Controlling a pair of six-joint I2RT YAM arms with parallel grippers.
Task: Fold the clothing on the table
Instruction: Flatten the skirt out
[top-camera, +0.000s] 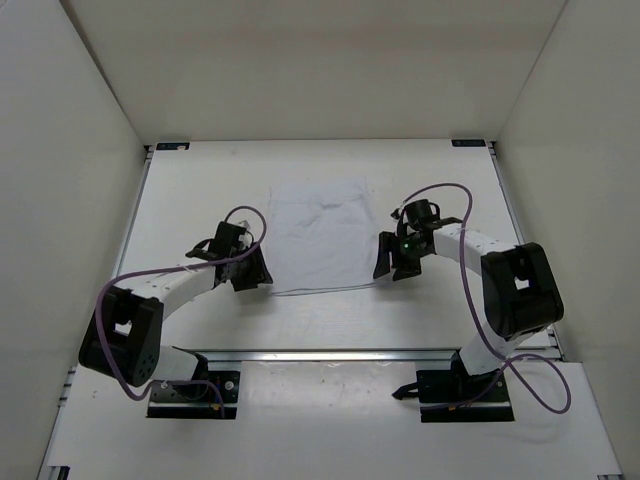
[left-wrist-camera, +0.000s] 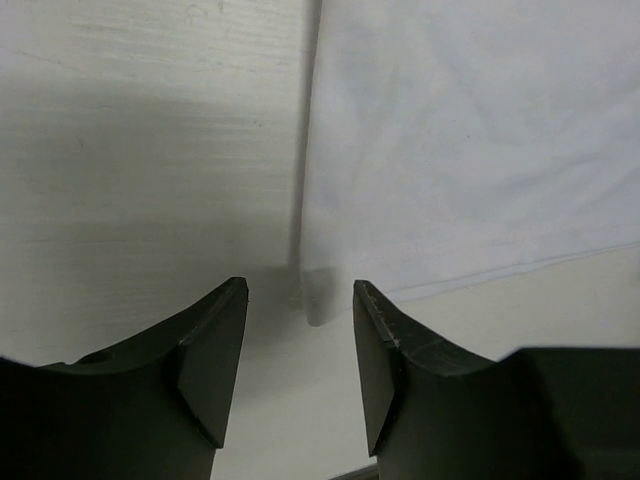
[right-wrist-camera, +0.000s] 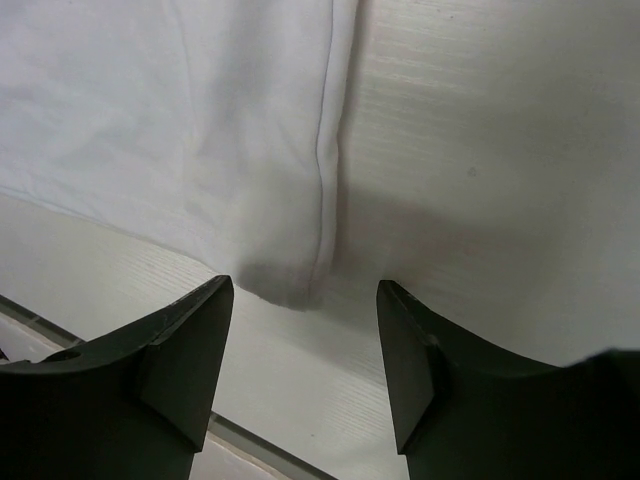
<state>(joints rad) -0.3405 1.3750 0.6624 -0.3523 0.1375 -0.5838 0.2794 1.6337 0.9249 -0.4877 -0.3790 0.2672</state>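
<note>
Two parted, empty tools, left tool (left-wrist-camera: 300, 300) and right tool (right-wrist-camera: 305, 292), hovered at the near corners of the clothing (top-camera: 320, 235), flat on the tabletop (top-camera: 190, 190); seemingly thin and limp, best pinched there.

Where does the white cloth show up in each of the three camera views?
Top external: the clothing lies in the middle of the table.
Left wrist: clothing fills the upper right.
Right wrist: clothing fills the upper left.
Shared landmark: its near hem, whose two end corners show in the wrist views.
</note>
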